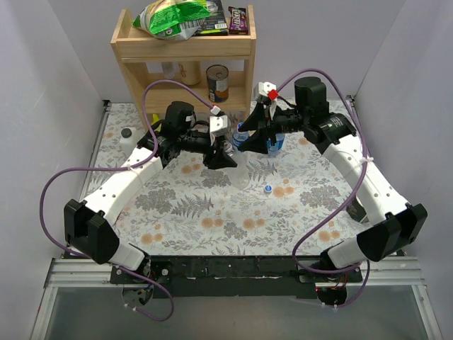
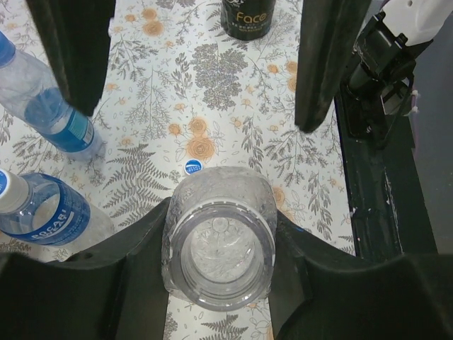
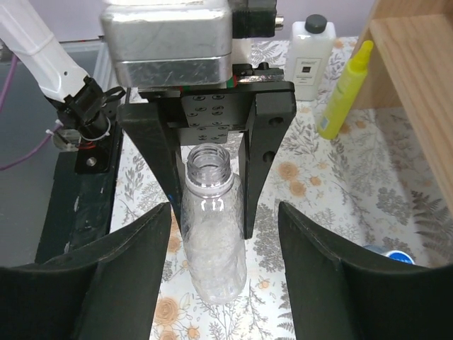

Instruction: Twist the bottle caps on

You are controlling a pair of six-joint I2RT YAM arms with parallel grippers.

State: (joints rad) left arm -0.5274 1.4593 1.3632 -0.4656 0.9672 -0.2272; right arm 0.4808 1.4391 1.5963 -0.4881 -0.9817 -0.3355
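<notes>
**Unlabelled bottle** (image 2: 219,248): clear, ribbed and upright, its threaded neck open and uncapped. It is gripped round the upper body by the left hand (image 3: 210,212), near the middle of the bench (image 2: 233,85).

**Loose cap** (image 2: 192,166): small and blue, printed top upward. It lies flat on the bench just beside that bottle.

**First labelled bottle** (image 2: 53,117): clear with a blue band. It shows blue at its neck, where the frame edge cuts it.

**Second labelled bottle** (image 2: 49,216): the same kind, standing near the first. It carries a blue-rimmed fitted cap (image 2: 6,184).
</notes>
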